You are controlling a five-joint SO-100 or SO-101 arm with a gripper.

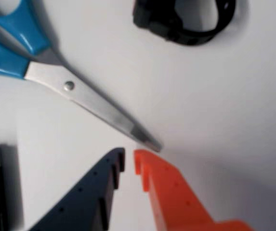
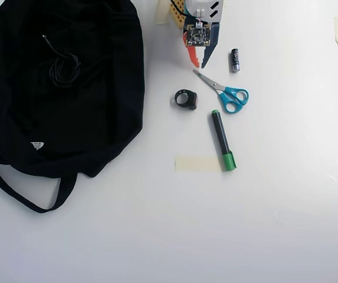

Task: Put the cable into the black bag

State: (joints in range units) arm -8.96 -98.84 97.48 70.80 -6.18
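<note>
The black bag (image 2: 98,118) lies flat at the left of the overhead view, its strap trailing toward the lower left and a small white label (image 2: 37,145) near its lower edge. The cable (image 2: 65,68) rests as a small loose coil on the bag's upper part, with its straight tail pointing up-left. I cannot tell whether it is inside an opening. My gripper (image 2: 199,63) is at the top centre, well to the right of the bag. In the wrist view the gripper (image 1: 129,159) has one orange and one dark finger, almost closed, empty, just above the table. Bag and cable are out of the wrist view.
Blue-handled scissors (image 2: 225,91) lie just below my gripper, their tip close to the fingertips in the wrist view (image 1: 80,94). Nearby are a black wristwatch (image 2: 186,99), a battery (image 2: 235,60), a green-capped marker (image 2: 222,138) and a strip of tape (image 2: 195,164).
</note>
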